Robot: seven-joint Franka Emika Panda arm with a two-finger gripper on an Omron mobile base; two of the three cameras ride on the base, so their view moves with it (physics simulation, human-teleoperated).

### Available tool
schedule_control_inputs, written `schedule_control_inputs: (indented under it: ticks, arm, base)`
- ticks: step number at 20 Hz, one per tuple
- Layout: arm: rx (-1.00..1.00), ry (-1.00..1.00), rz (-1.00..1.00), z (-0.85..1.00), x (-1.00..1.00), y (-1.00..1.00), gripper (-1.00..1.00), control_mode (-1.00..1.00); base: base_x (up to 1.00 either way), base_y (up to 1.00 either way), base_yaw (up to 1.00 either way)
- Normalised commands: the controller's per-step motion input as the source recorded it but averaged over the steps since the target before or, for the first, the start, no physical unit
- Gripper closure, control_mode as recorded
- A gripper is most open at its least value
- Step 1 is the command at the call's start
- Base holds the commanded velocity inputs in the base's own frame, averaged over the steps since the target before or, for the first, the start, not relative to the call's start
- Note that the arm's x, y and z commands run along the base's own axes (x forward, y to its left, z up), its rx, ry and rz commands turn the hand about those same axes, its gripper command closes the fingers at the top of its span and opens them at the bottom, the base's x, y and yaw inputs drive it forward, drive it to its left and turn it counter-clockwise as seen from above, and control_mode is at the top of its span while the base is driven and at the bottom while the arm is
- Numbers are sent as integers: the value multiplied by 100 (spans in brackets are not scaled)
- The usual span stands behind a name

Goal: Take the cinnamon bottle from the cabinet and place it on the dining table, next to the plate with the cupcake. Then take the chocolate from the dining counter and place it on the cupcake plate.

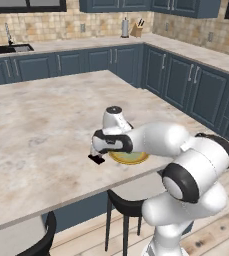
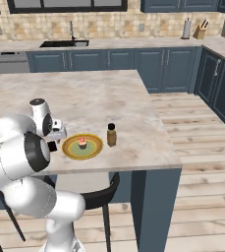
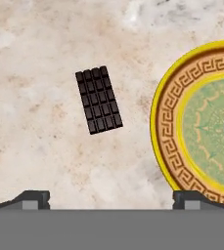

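Two things of the task lie close together near the front edge of the desk, the large island with the beige marbled top: the chocolate, a small flat black bar, and the plate with the cupcake. In the hand view the chocolate lies flat on the bare stone just beside the plate's yellow rim, apart from it, its long side tilted a little. The gripper hangs above the desk and looks straight down; its jaws stand wide apart and hold nothing, one tip low on the stone side and the other over the plate's patterned rim, with the chocolate ahead of them and nearer the stone-side tip. In the right base view the cupcake, pink on top, sits in the middle of the plate, and the cinnamon bottle stands upright on the desk just beside the plate, on the side toward the desk's right edge, not touching it. In the left base view the arm reaches over the front edge, and the chocolate shows as a dark patch beside the plate under the hand.
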Motion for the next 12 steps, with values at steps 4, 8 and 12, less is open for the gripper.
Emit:
schedule_control_inputs:
  ticks: [4, 8, 12]
  arm:
    - [0, 29, -4, -13, 45, 42, -100, -100]
    - [0, 30, 6, -25, 32, 18, -100, -100]
    - [0, 11, 9, -33, 20, 3, -100, -100]
  base:
    - [0, 0, 0]
    - [0, 0, 0]
    - [0, 0, 0]
